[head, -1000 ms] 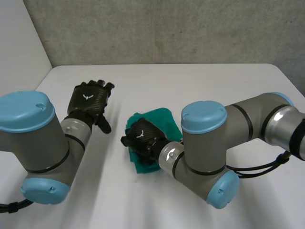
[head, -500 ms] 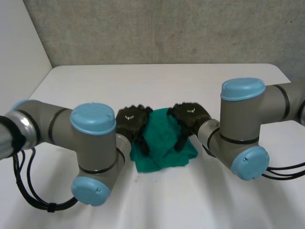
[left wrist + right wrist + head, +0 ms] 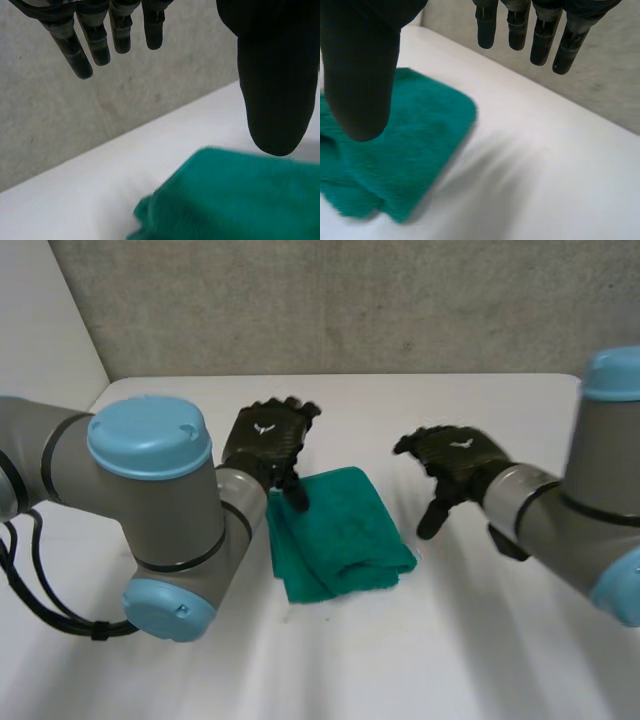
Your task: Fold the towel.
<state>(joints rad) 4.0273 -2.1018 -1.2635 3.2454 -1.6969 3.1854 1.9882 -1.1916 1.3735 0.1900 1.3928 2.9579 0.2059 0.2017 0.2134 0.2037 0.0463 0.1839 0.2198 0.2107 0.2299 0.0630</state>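
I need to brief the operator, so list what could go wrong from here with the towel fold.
1. The left hand and right hand are both open and neither grips the towel, so its bunched fold may loosen.
2. The left hand's thumb is close to the towel's far corner; a sideways move could drag that layer.
3. The layers look uneven along the near edge, so another fold may worsen the misalignment.

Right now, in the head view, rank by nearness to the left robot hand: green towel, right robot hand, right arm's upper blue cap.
1. Green towel, beside the left robot hand.
2. Right robot hand, past the towel.
3. Right arm's upper blue cap, far right.
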